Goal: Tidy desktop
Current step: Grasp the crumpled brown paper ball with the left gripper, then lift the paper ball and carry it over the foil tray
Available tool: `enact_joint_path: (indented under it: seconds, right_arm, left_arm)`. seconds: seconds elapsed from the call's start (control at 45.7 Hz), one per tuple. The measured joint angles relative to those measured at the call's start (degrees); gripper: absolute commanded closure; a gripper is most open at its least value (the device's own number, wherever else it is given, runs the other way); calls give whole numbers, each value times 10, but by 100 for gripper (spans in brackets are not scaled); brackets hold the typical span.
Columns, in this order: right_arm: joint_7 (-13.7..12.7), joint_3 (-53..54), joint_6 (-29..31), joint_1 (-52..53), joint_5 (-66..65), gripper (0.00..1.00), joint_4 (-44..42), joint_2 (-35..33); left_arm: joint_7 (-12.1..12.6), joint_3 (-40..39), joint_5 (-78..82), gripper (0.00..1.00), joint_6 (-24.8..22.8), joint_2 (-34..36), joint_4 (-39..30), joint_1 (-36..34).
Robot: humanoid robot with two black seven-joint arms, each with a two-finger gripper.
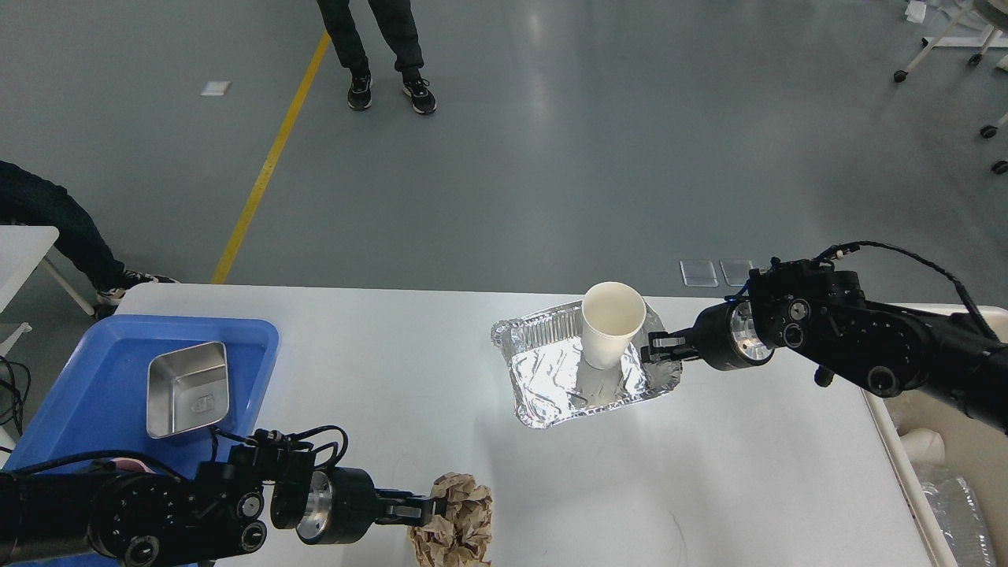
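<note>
Both end effectors (421,508) (660,347) low, extended inward

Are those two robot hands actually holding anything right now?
The left gripper pinches the crumpled brown paper at its left edge. The right gripper grips the foil tray by its right rim.

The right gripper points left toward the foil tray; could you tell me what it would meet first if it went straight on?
The right gripper sits at the crinkled aluminium foil tray's right rim, so it would likely push that rim first, then the white paper cup standing inside; depth is uncertain.
</note>
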Motion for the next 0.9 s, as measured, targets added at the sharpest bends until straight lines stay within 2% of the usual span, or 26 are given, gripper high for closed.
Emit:
enact_joint_path:
  seconds: [0.241,0.569,0.898]
  right_arm:
    - [0,0,0,1,0,100,-2,3]
    - [0,0,0,-1,0,100,-2,5]
    - [0,0,-1,0,0,100,-2,7]
  left_arm:
    - [-4,-3,2,97,-8,66,-51,-17]
    - [-7,-7,2,96,-20,209,-138,-71]
    - [-8,-9,0,96,-32,302,-188,-107]
